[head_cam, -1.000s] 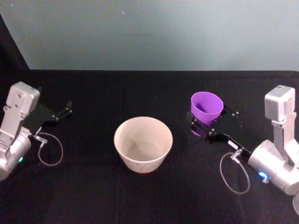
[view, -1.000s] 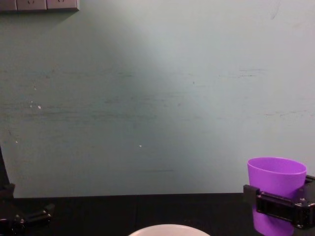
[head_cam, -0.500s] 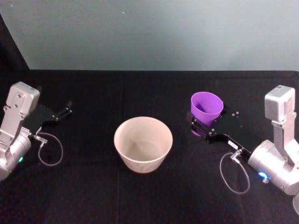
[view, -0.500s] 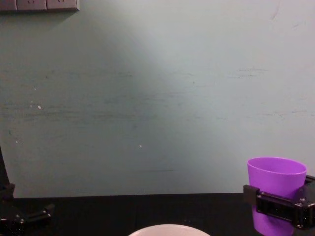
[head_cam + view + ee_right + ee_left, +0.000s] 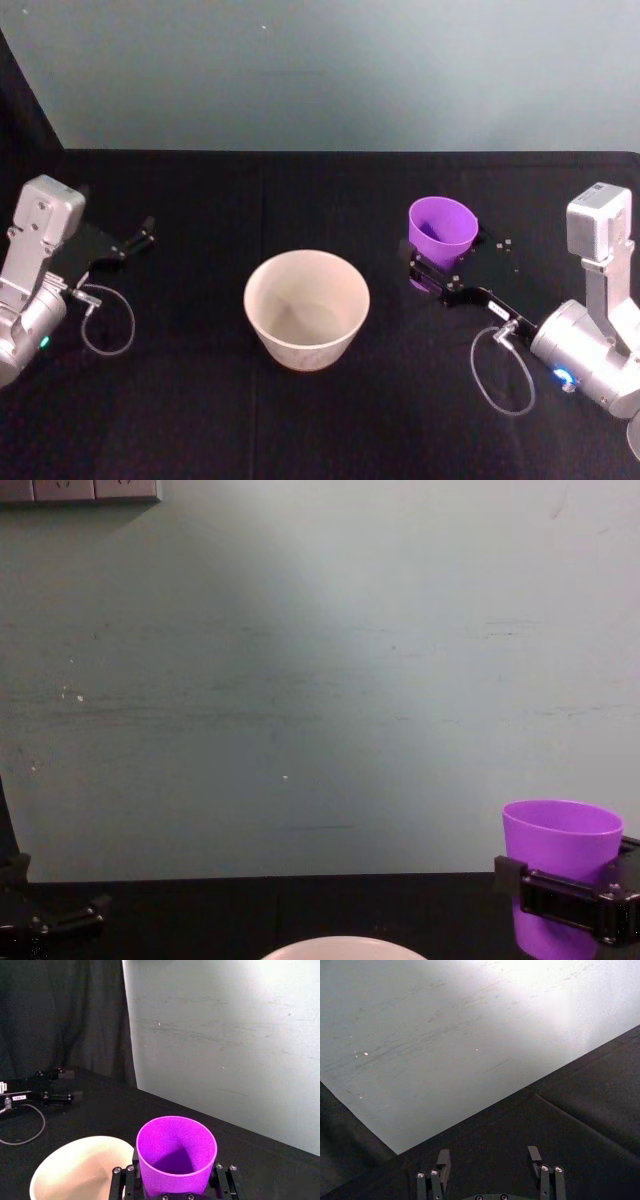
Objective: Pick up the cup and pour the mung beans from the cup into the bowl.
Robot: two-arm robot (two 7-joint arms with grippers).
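The purple cup (image 5: 442,230) stands upright to the right of the bowl (image 5: 300,345), apart from it. My right gripper (image 5: 455,257) is shut on the cup, one black finger on each side of its lower wall. In the right wrist view the cup (image 5: 175,1152) sits in that gripper (image 5: 175,1186), with the bowl (image 5: 75,1170) beside it. The mung beans are hidden; the cup's inside looks dark purple. In the chest view the cup (image 5: 560,855) is at the lower right in the right gripper (image 5: 565,902). My left gripper (image 5: 142,234) is parked at the far left, open (image 5: 489,1160) and holding nothing.
A black cloth covers the table (image 5: 200,200), and a pale green wall (image 5: 320,70) rises behind its far edge. A thin looped cable (image 5: 105,320) hangs by the left arm. Another cable (image 5: 505,375) hangs by the right arm. The bowl's rim (image 5: 340,946) shows at the chest view's bottom edge.
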